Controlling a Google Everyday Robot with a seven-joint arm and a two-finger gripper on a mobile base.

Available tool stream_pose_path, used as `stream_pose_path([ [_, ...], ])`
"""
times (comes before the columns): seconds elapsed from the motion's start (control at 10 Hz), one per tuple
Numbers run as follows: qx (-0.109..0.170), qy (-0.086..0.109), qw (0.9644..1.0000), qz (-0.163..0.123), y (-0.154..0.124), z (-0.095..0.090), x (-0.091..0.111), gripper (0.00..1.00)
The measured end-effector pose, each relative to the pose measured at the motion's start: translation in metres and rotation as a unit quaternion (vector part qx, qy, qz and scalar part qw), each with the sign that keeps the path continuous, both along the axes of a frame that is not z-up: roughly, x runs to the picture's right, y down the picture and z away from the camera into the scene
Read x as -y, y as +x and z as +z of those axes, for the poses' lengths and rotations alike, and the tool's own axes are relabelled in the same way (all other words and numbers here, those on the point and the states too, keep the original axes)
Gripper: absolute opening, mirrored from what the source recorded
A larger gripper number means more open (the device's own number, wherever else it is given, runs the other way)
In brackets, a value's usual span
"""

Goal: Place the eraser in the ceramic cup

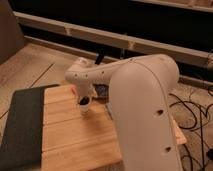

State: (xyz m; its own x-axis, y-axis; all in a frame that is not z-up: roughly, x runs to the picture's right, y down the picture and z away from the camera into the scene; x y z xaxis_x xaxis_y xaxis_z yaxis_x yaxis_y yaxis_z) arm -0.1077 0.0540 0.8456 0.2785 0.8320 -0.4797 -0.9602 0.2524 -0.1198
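My white arm reaches over the wooden table (75,142), and its big body fills the right of the camera view. The gripper (83,100) hangs at the arm's end, pointing down near the table's far middle. The small white round thing at its tip is part of the gripper itself (85,109). A small dark piece (84,101) shows at its top; I cannot tell whether it is the eraser or part of the gripper. A grey-blue block (102,91) lies just behind, partly hidden by the arm.
A dark mat (22,125) covers the left part of the table. Black cables (197,112) lie on the floor at the right. A dark wall with a pale ledge (100,35) runs behind the table.
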Motion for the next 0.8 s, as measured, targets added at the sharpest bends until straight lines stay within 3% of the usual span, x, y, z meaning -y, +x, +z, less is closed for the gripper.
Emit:
stream_pose_path([
  [0.5,0.003,0.007,1.0,0.001,-0.002,-0.004,0.004,0.65],
  [0.8,0.017,0.033,0.9992,0.01,-0.006,-0.017,0.024,0.65],
])
